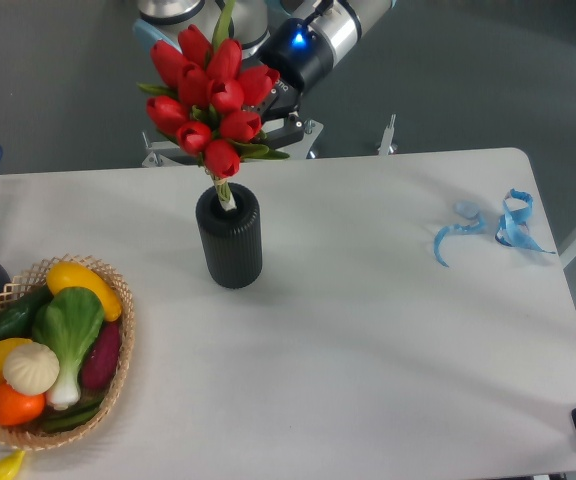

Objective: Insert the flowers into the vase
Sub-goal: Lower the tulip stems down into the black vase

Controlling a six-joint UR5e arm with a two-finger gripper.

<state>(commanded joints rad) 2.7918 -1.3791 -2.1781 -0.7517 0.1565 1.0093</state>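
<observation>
Arm [353,20]: silver-grey tubular links, pale blue caps at joints, a rounded grey joint housing [173,8] visible at top left. Wrist ends in a silver ring, then a black gripper [273,105] body with a lit blue indicator light; dark metal fingers [290,128] partly hidden behind red blooms. Markings on the black body too small to read.

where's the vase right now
The vase stands left of centre on the table, right of the basket, directly under the flowers.
</observation>
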